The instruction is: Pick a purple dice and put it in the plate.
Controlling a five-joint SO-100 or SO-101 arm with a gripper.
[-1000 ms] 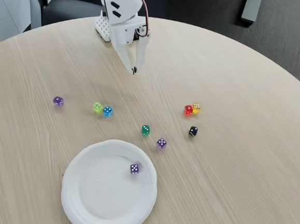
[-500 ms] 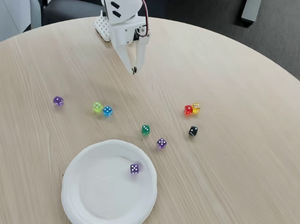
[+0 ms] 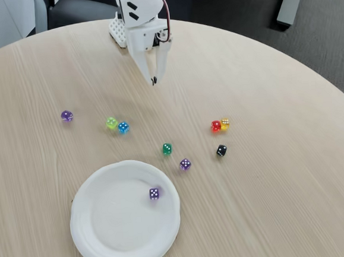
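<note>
- The gripper (image 3: 154,80) hangs at the far side of the table (image 3: 283,173), its jaws together and gripping nothing
- The purple dice (image 3: 154,193) lies well below the jaws in the fixed view, inside the plate (image 3: 104,253) near its right rim
- Its twin (image 3: 185,164) sits on the table just right of the plate, beside a green die (image 3: 167,148)

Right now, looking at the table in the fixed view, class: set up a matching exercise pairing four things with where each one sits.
Things:
1. purple dice
2. black die
3. dark round purple die
4. jaws

Places:
A. far left, alone on the table
B. on the plate, near its right rim
C. above the table, top centre
D. below the red and yellow pair

Pairs: 1-B, 2-D, 3-A, 4-C
</note>
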